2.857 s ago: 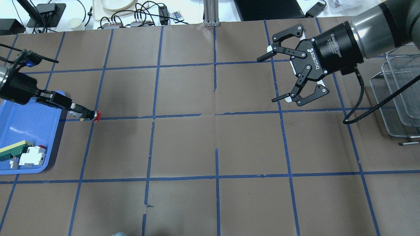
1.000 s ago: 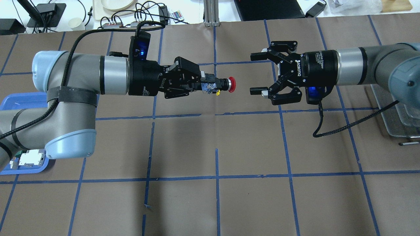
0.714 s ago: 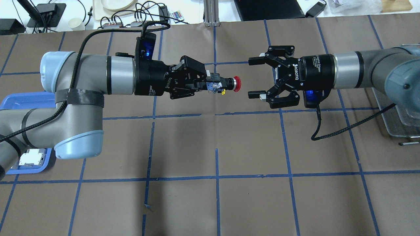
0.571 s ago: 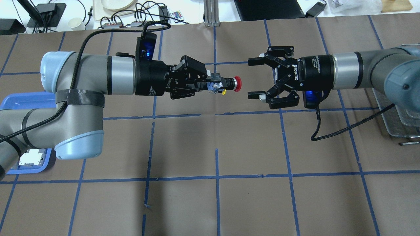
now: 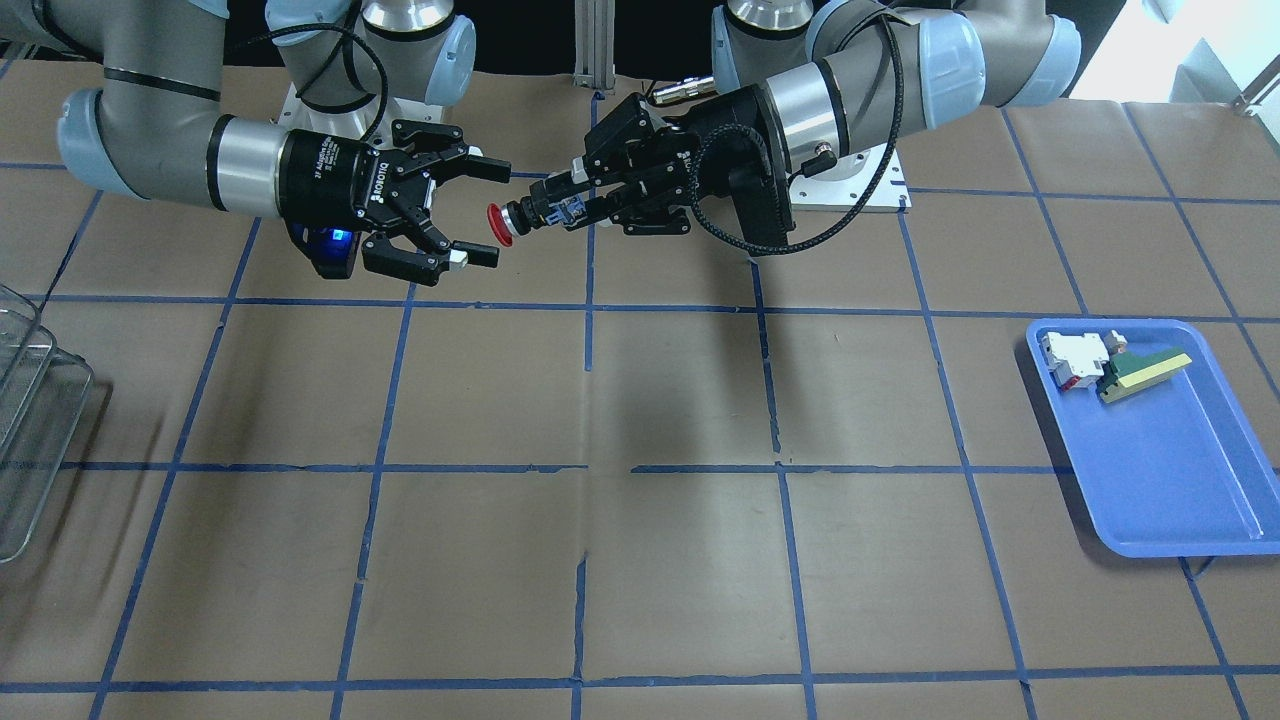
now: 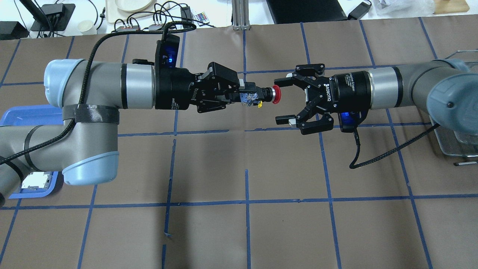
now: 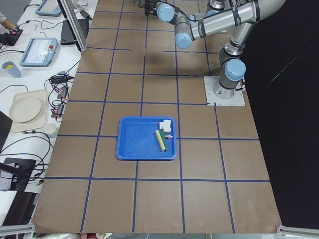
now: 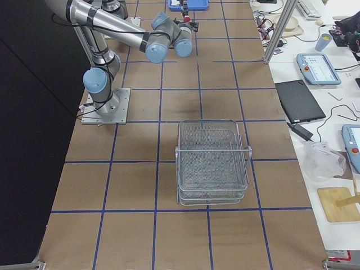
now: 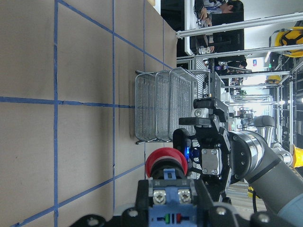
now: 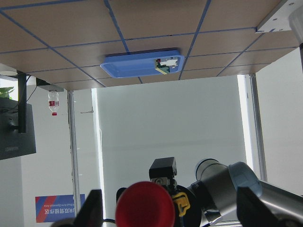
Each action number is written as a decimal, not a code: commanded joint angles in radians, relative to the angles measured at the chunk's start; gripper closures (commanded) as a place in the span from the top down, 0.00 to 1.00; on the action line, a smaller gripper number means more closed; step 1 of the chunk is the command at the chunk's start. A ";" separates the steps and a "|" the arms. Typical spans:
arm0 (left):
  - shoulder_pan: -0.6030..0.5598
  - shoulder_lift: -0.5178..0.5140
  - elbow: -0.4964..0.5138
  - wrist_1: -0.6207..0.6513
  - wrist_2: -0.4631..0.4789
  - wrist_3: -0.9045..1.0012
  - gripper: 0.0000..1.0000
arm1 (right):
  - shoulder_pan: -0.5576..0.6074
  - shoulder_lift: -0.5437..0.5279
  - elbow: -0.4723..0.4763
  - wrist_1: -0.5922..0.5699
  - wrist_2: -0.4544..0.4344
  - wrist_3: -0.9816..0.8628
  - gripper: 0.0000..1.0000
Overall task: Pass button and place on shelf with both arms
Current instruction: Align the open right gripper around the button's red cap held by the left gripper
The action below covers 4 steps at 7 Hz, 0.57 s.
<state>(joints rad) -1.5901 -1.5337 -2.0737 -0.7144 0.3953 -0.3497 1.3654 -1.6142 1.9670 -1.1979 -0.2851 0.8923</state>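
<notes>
My left gripper (image 6: 244, 94) is shut on the rear block of the button (image 6: 269, 95) and holds it level in the air over the table's far middle, red cap toward my right arm. My right gripper (image 6: 281, 101) is open and faces it, and the cap sits just at the mouth between its two fingertips, touching neither. In the front view the button (image 5: 503, 222) sits between the left gripper (image 5: 560, 205) and the right gripper (image 5: 490, 213). The red cap also fills the bottom of the right wrist view (image 10: 145, 204). The wire-mesh shelf (image 8: 212, 163) stands on the right end of the table, empty.
A blue tray (image 5: 1150, 470) on the table's left end holds a white-and-red part (image 5: 1072, 357) and a green-and-yellow block (image 5: 1140, 372). Brown paper with blue tape lines covers the table. Cables, a plate and a cup lie beyond the far edge.
My left arm has carried the button from beside the tray to mid-table. My right gripper has moved left toward it, staying open, so the cap is now at its fingertips.
</notes>
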 commanded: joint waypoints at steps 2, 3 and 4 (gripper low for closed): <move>-0.001 0.001 0.000 0.003 -0.007 0.000 0.10 | 0.014 -0.007 -0.006 0.000 -0.026 0.039 1.00; -0.001 0.001 0.000 0.004 -0.007 -0.002 0.10 | 0.017 -0.013 -0.010 0.001 -0.026 0.048 1.00; -0.001 0.001 0.000 0.004 -0.007 -0.002 0.10 | 0.017 -0.036 -0.010 0.000 -0.026 0.078 1.00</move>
<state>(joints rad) -1.5908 -1.5324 -2.0740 -0.7107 0.3881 -0.3508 1.3802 -1.6305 1.9591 -1.1972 -0.3111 0.9416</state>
